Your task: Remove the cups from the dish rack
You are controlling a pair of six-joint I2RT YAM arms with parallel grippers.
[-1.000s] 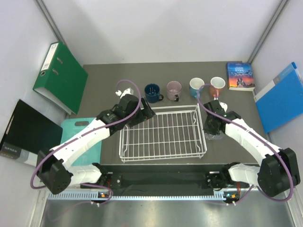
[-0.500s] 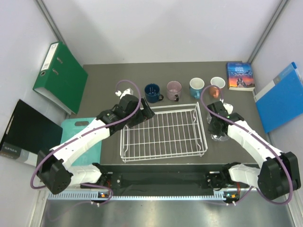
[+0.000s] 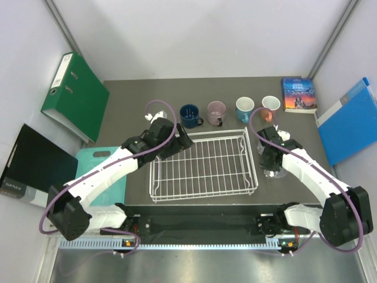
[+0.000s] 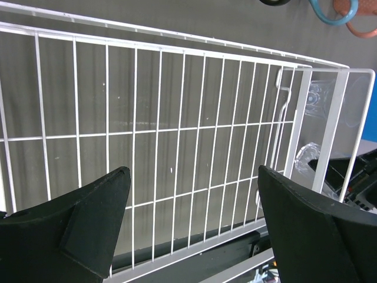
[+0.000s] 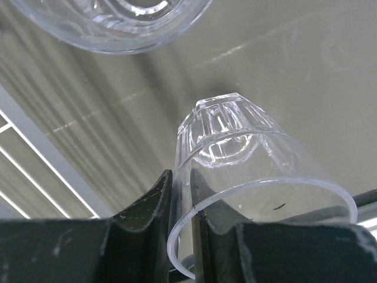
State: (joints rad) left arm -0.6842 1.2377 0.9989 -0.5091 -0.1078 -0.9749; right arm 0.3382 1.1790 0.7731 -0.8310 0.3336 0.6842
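The white wire dish rack sits mid-table with nothing in it. Behind it stand a navy mug, a mauve-pink mug, a light blue mug and an orange mug. My right gripper is just right of the rack. In the right wrist view it is shut on the wall of a clear glass tumbler, base towards the table. A second tumbler stands close beyond it. My left gripper hangs open over the rack's far left corner, its fingers wide apart above the grid.
A teal cutting board lies left of the rack, under the left arm. A green binder and a black folder lean at the left. A book and a blue folder are at the back right.
My right gripper has carried the tumbler a little to the right and nearer, away from the rack's side. The left arm has stayed still.
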